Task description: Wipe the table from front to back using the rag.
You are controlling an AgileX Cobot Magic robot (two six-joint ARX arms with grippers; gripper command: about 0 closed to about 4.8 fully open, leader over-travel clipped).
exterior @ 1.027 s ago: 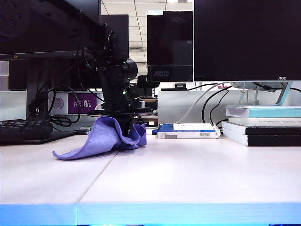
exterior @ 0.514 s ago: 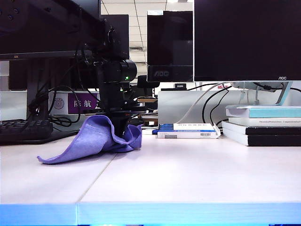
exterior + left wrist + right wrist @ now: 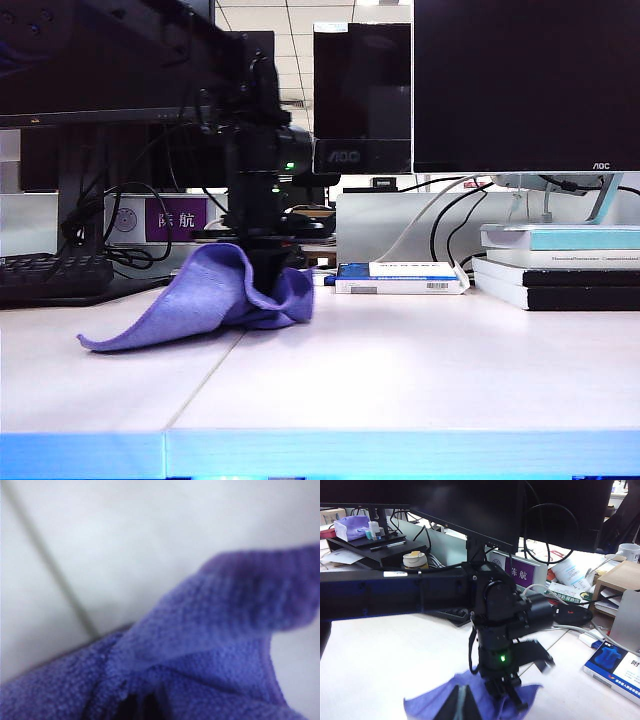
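The left gripper (image 3: 268,285) points straight down at the far part of the table (image 3: 420,370) and is clenched on the rag (image 3: 215,300), pinching it near one end so that the cloth peaks up around the jaws. From there the rest of the rag trails away to the gripper's left and toward the front, its far corner lying flat on the table. In the left wrist view the rag (image 3: 200,650) fills the lower part of the picture, bunched just under the camera, with the thin seam (image 3: 52,565) of the table running past it.

The right gripper (image 3: 460,705) hangs apart from the work, looking across at the left arm from the side; only a dark tip of it shows (too little to say whether it is released or clenched), and it holds nothing that can be seen.

As for progress, the rag sits close to the back, near the blue-and-white box (image 3: 400,277) and the keyboard (image 3: 55,275), though it has lately come slightly toward the front. The wide right-hand part of the table shows no sign either way, so further strokes there may be left.
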